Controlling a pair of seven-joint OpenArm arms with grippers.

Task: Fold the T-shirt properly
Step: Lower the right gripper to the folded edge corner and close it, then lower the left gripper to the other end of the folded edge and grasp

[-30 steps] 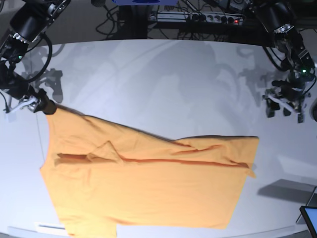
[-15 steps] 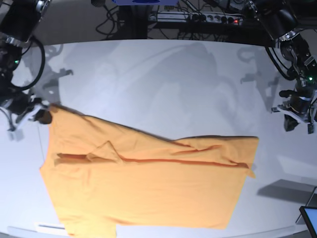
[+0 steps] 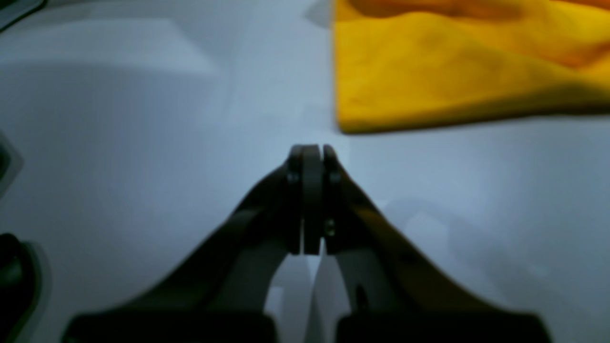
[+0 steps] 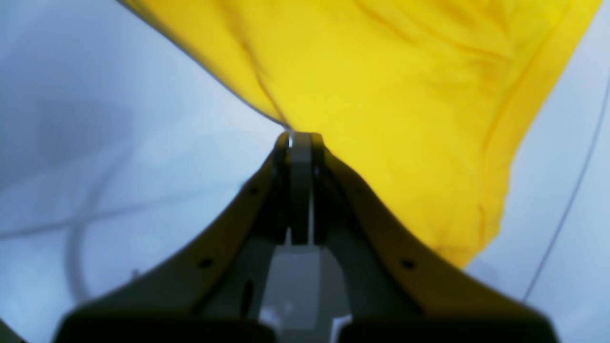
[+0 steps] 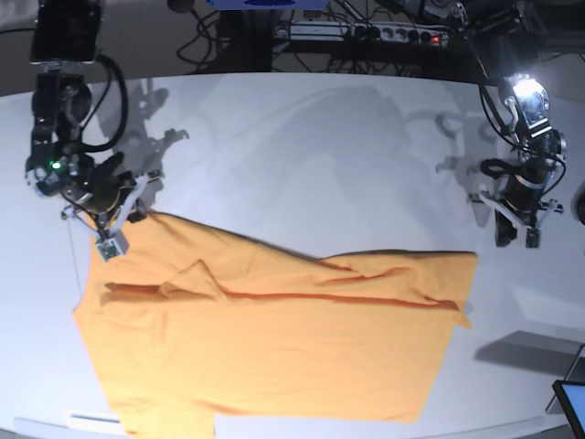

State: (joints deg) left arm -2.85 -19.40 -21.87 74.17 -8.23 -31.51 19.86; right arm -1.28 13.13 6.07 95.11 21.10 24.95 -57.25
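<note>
The orange-yellow T-shirt (image 5: 274, 338) lies spread on the white table (image 5: 302, 155), with a long crease running across its middle. At the shirt's far left corner my right gripper (image 5: 108, 247) points down. In the right wrist view this gripper (image 4: 299, 136) is shut, its tips are above the edge of the shirt (image 4: 405, 95), and no cloth shows between the jaws. My left gripper (image 5: 515, 240) hangs just beyond the shirt's far right corner. The left wrist view shows it (image 3: 312, 150) shut on nothing, a short way from the shirt's corner (image 3: 452, 71).
A power strip and tangled cables (image 5: 366, 35) run along the table's back edge. A thin cable (image 5: 73, 265) lies on the table by the shirt's left side. The corner of a dark screen (image 5: 571, 402) shows at the bottom right.
Both grippers have gone from open to shut. The right arm has swung in over the shirt's far left corner. The left arm has come lower and nearer the shirt's right corner. The shirt has not moved.
</note>
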